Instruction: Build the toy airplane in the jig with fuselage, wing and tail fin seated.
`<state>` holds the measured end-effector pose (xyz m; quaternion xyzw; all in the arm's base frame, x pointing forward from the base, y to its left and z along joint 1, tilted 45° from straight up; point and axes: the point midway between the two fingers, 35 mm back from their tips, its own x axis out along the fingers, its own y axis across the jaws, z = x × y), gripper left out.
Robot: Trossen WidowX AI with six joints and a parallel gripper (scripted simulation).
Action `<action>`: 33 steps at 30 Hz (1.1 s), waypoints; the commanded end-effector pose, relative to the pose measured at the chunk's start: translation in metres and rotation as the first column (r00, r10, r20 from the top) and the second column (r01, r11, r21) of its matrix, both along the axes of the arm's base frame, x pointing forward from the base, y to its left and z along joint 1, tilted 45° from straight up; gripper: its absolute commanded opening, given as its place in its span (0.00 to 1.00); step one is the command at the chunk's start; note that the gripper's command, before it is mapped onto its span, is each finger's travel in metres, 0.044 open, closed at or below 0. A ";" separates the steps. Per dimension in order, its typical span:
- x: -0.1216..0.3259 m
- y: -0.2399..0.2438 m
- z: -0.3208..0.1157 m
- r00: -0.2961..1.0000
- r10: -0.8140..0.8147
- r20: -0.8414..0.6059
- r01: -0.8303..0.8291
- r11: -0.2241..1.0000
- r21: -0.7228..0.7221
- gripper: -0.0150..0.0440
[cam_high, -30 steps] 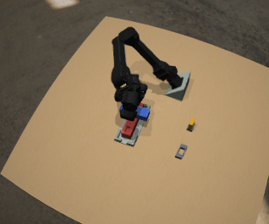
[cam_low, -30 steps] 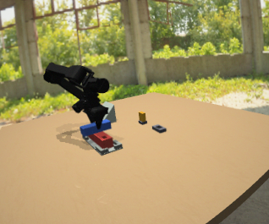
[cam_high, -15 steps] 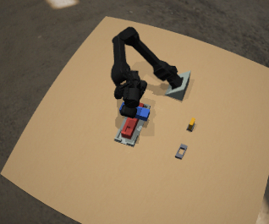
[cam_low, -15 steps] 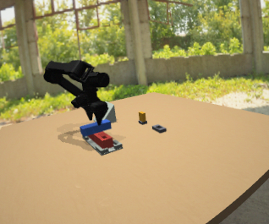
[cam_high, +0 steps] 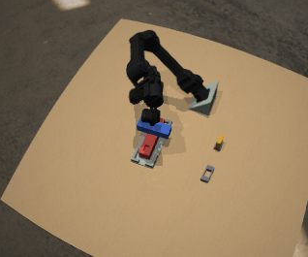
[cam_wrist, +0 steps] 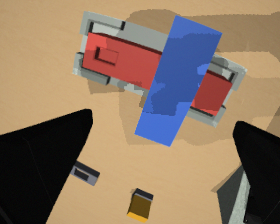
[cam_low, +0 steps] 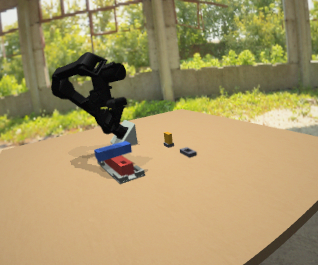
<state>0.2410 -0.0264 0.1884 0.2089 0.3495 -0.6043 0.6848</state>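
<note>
The red fuselage (cam_high: 148, 147) (cam_low: 125, 166) (cam_wrist: 130, 67) lies in the grey cradle (cam_high: 142, 163) (cam_wrist: 145, 34) and looks flat. The blue wing (cam_high: 152, 128) (cam_low: 113, 151) (cam_wrist: 180, 75) lies across its top, roughly square to it; its tab is hidden, so I cannot tell if it sits fully down. The socket near the tail (cam_wrist: 106, 56) is empty. The yellow tail fin (cam_high: 220, 140) (cam_low: 168, 138) (cam_wrist: 140, 205) stands upright in a small dark holder, away from the cradle. My gripper (cam_wrist: 164, 122) is open and empty above the wing, clear of it.
A small dark grey frame with an opening (cam_high: 204, 179) (cam_low: 189, 155) (cam_wrist: 90, 178) lies near the fin. The arm's pale base (cam_high: 205, 109) (cam_low: 131, 131) (cam_wrist: 227, 195) stands behind the cradle and fin.
</note>
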 end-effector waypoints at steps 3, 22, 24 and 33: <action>0.000 0.000 -0.001 0.864 0.359 -0.352 -0.360 0.931 0.064 1.00; 0.000 -0.002 -0.002 0.417 0.653 -0.633 -0.658 0.697 0.285 1.00; 0.000 -0.002 -0.002 0.417 0.653 -0.633 -0.658 0.697 0.285 1.00; 0.013 0.033 -0.030 0.403 0.670 -0.623 -0.660 0.685 0.310 1.00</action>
